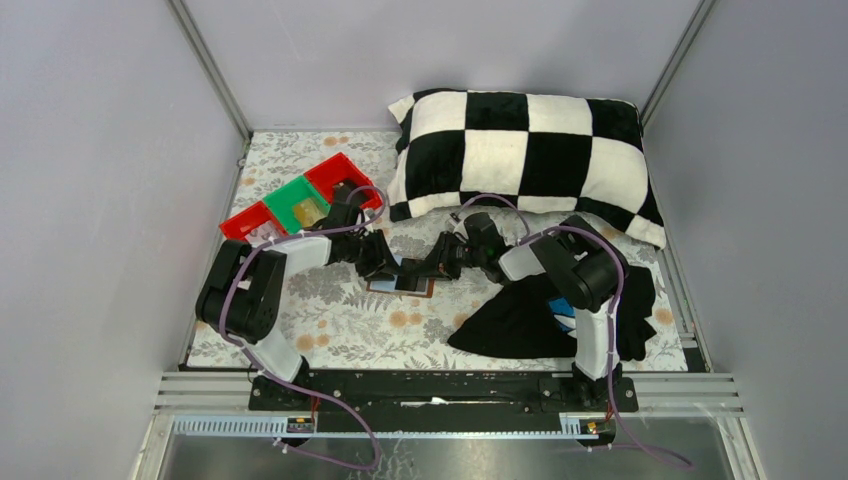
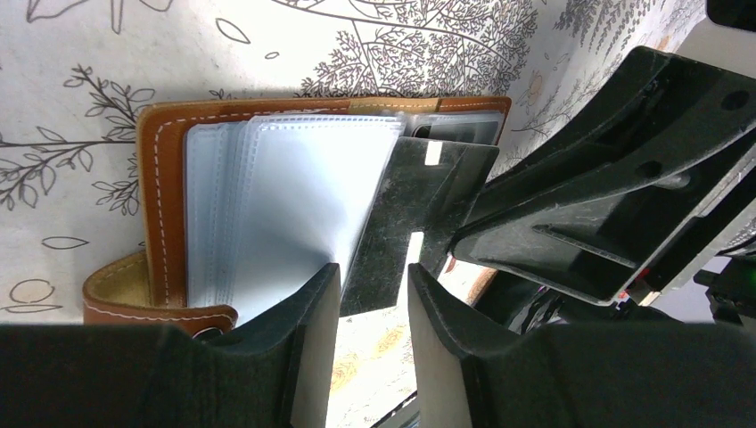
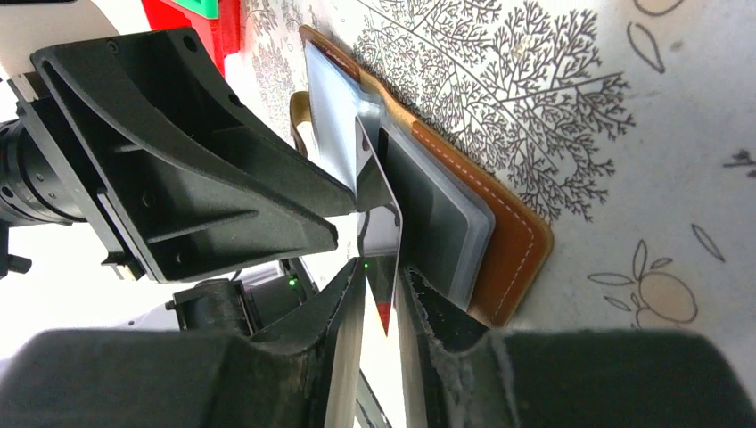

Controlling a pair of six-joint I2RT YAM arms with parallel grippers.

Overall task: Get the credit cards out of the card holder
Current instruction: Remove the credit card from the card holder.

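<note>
A dark, glossy credit card (image 3: 379,214) is stood on edge between the fingertips of the right gripper (image 3: 382,272). The jaws are parted only narrowly around it. Whether the pads press on the card cannot be told.

The card's other end is seen in the gap of the left gripper (image 2: 373,276), whose jaws are spread. One finger (image 2: 312,321) is laid against the clear sleeves (image 2: 285,205). Contact between the other finger and the card cannot be made out.

The card holder (image 2: 165,196) is laid open on the floral tablecloth (image 3: 579,89), directly under the tips of both grippers. Its brown stitched rim is shown just beside the right gripper's fingers, and its strap is curled just beside the left gripper's fingers. The two grippers are set tip to tip over it, facing each other.

The red and green trays (image 1: 300,200) are placed behind the left gripper, apart from the card holder. A black-and-white chequered pillow (image 1: 520,150) is laid beyond the right gripper. A black cloth (image 1: 520,315) is spread on the near side of the right gripper, beside the right arm.
</note>
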